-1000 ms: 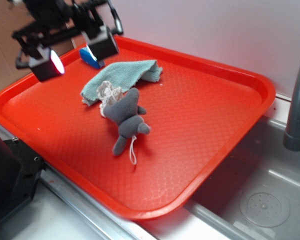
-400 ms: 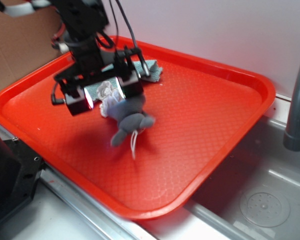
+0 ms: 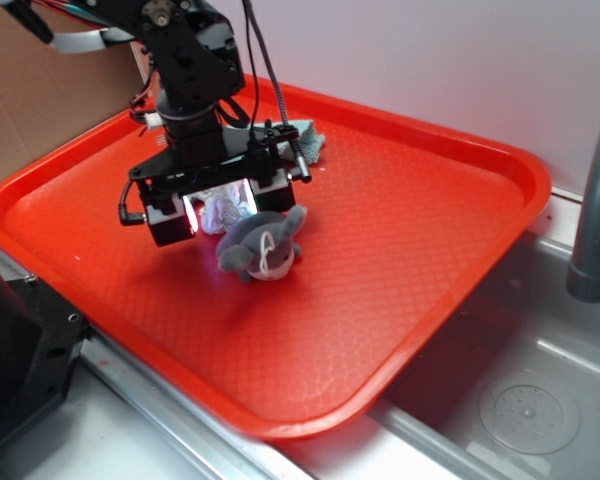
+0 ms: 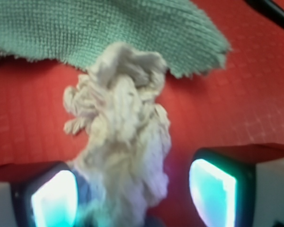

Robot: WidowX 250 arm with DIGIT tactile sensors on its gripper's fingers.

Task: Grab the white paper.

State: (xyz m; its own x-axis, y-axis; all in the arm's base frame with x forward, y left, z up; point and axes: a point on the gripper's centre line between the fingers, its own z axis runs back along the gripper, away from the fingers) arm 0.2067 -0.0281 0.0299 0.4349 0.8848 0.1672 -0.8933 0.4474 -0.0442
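Observation:
The white paper [image 4: 123,127] is a crumpled off-white wad lying on the red tray [image 3: 410,240], just in front of the teal cloth [image 4: 109,28]. My gripper [image 4: 132,194] is lowered over it and open, with the wad between the lit fingers. The left pad [image 4: 54,198] touches the paper, while a strip of red tray shows between the paper and the right pad [image 4: 213,189]. In the exterior view only a bit of the paper [image 3: 223,208] shows between the fingers of the gripper [image 3: 220,212].
A grey plush toy [image 3: 263,247] with a white string lies right in front of the gripper. The cloth [image 3: 308,138] is mostly hidden behind the arm. A faucet [image 3: 595,200] and sink basin [image 3: 525,405] are to the right, past the tray rim.
The gripper swung from the tray's back left corner and came down around the paper. The plush toy was pushed and rolled a little toward the front right.

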